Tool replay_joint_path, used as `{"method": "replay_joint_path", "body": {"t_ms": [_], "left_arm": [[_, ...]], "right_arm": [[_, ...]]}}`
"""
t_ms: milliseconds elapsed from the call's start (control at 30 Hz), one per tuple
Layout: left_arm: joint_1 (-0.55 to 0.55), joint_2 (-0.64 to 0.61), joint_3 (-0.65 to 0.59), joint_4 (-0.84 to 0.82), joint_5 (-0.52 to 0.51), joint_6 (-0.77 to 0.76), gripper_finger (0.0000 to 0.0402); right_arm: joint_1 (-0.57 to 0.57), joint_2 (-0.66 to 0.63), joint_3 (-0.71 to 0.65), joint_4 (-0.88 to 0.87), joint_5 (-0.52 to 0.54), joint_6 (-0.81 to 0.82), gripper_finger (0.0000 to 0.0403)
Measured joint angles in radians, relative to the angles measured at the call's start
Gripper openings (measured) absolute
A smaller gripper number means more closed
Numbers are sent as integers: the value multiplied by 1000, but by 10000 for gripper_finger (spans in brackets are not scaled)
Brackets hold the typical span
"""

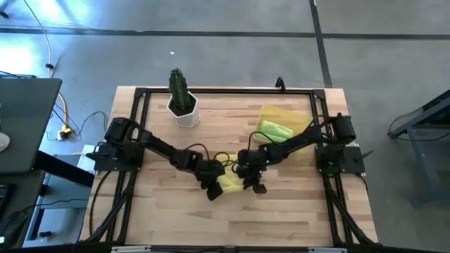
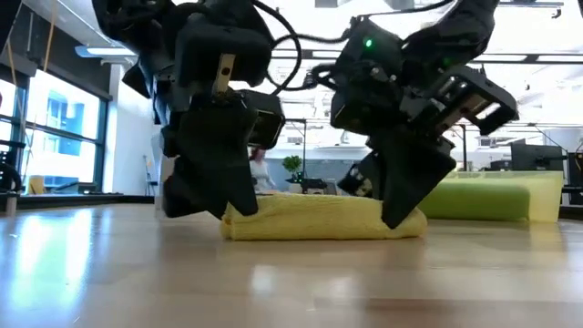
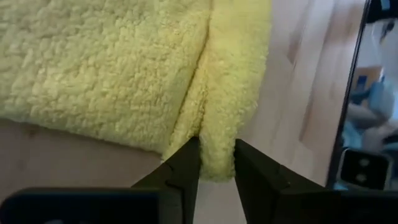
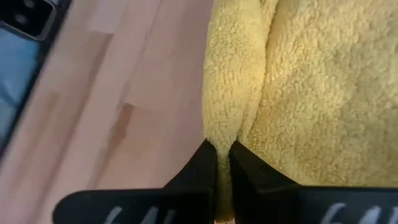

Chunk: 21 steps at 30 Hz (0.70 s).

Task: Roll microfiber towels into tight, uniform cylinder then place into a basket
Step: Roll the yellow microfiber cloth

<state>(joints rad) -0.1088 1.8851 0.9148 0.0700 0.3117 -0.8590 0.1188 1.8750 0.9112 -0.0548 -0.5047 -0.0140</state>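
A yellow microfiber towel (image 1: 230, 183) lies as a loose roll on the table's middle, seen side-on in the low view as a low bundle (image 2: 319, 220). My left gripper (image 3: 216, 167) stands at the roll's left end, fingers apart with a cloth ridge between them. At the roll's right end, my right gripper (image 4: 222, 155) is shut on the cloth. Both slant down from above. The yellow basket (image 1: 281, 112) sits at the far right and holds a rolled lime green towel (image 1: 275, 130). My left gripper has the raised fold at the roll's left end (image 3: 216, 149) between its parted fingers; the fold fills the gap and meets both inner sides. The fingers slant down from the table's left. The towel lies on the table. My right gripper pinches a thin ridge of the yellow towel at its right end (image 4: 224, 132) between its two fingers, which slant down from the table's right. One layer or several, I cannot tell. The towel rests on the table below the fingers.
A white pot with a green cactus (image 1: 184, 107) stands at the far left. The basket (image 2: 539, 195) with its green roll (image 2: 474, 200) shows behind my right gripper in the low view. Bare wood lies along the near edge.
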Motion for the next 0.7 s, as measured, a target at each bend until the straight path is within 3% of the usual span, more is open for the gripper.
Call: {"method": "replay_joint_path", "body": {"t_ms": [200, 400, 567, 700], "left_arm": [[26, 0, 41, -96, 4, 247, 94], [38, 0, 153, -432, -3, 443, 95], [25, 0, 272, -704, -93, 511, 95], [-47, -28, 320, -792, -181, 574, 95]], "right_arm": [[-41, 1, -1, -22, -75, 85, 2], [-43, -2, -1, -44, -81, 86, 2], [-42, -2, 0, -53, -79, 95, 2], [-42, -3, 0, -55, -76, 134, 3]]}}
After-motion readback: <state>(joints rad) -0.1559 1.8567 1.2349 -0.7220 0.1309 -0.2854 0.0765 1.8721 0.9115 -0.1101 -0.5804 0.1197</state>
